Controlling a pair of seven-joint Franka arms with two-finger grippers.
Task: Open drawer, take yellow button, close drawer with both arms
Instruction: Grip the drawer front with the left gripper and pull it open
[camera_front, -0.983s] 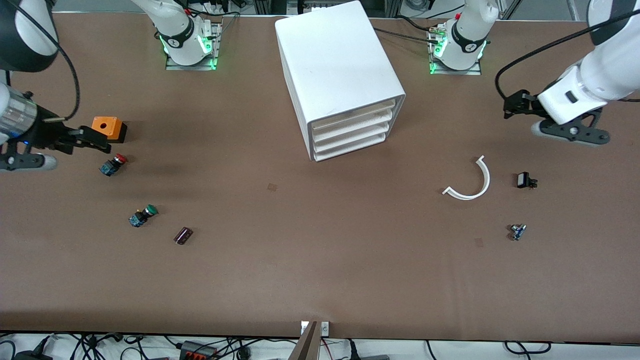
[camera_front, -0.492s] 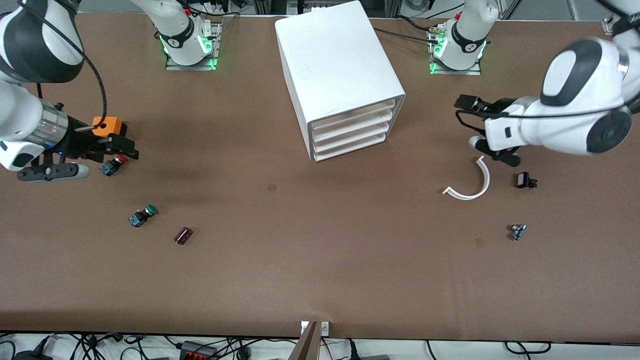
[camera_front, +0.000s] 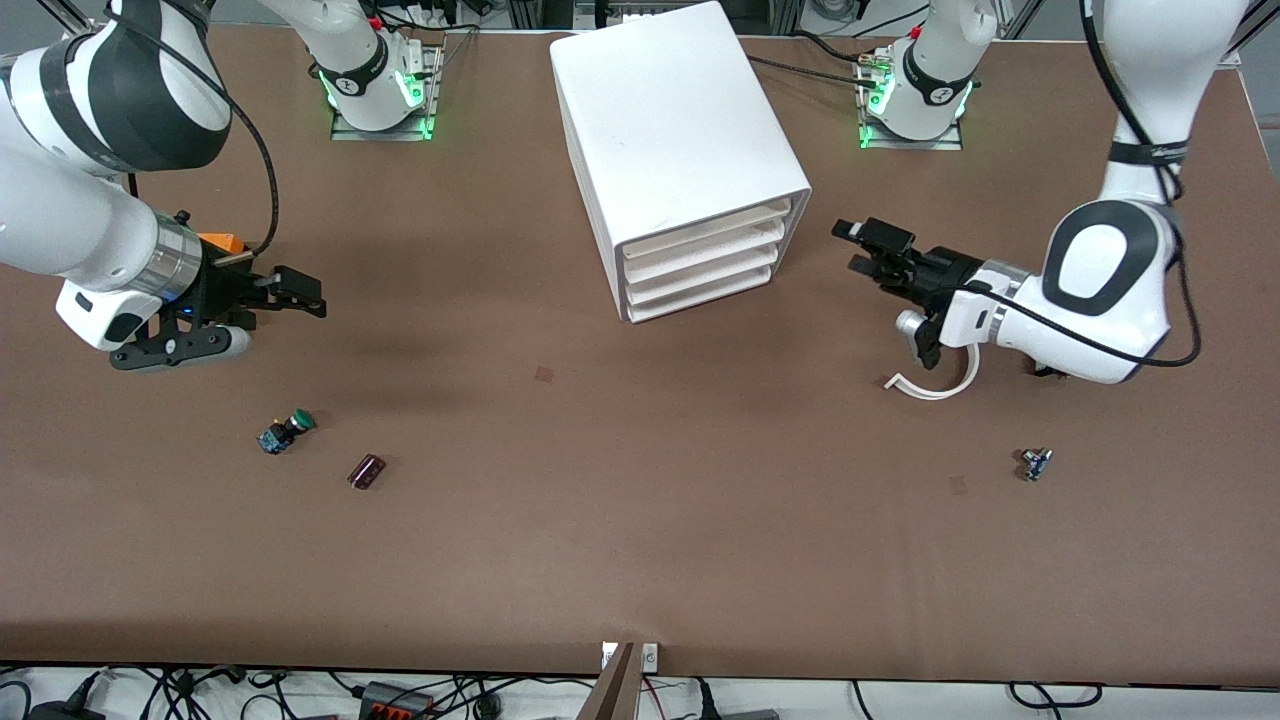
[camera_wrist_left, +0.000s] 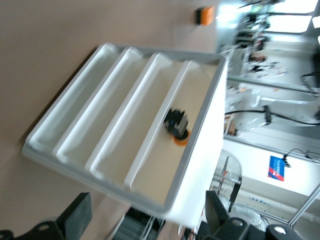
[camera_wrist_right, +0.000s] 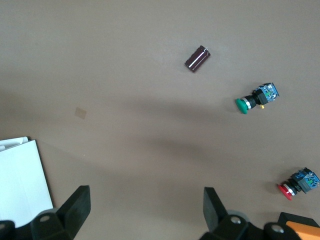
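- Two white arms reach over a brown counter (camera_front: 640, 520) toward a white four-drawer cabinet (camera_front: 675, 130) standing midway between their bases.
- Left gripper (camera_front: 868, 248) hangs in the air just off the cabinet's drawer fronts, toward the left arm's end of the counter, jaws spread wide and holding nothing.
- Right gripper (camera_front: 295, 292) hovers over the right arm's end of the counter, well apart from the cabinet, jaws likewise wide and empty.
- Top drawer (camera_front: 708, 230) sits flush with the three below it.
- Seen from the left wrist, the yellow-orange button (camera_wrist_left: 177, 125) lies on its side inside that top drawer (camera_wrist_left: 165, 135).
- Loose on the counter: a green-capped button (camera_front: 285, 431) beside a dark cylinder (camera_front: 366, 471), a red-capped button (camera_wrist_right: 299, 184) and an orange block (camera_front: 222, 242) near the right gripper, a curved white strip (camera_front: 940, 380) under the left arm, and a small blue part (camera_front: 1035, 463).
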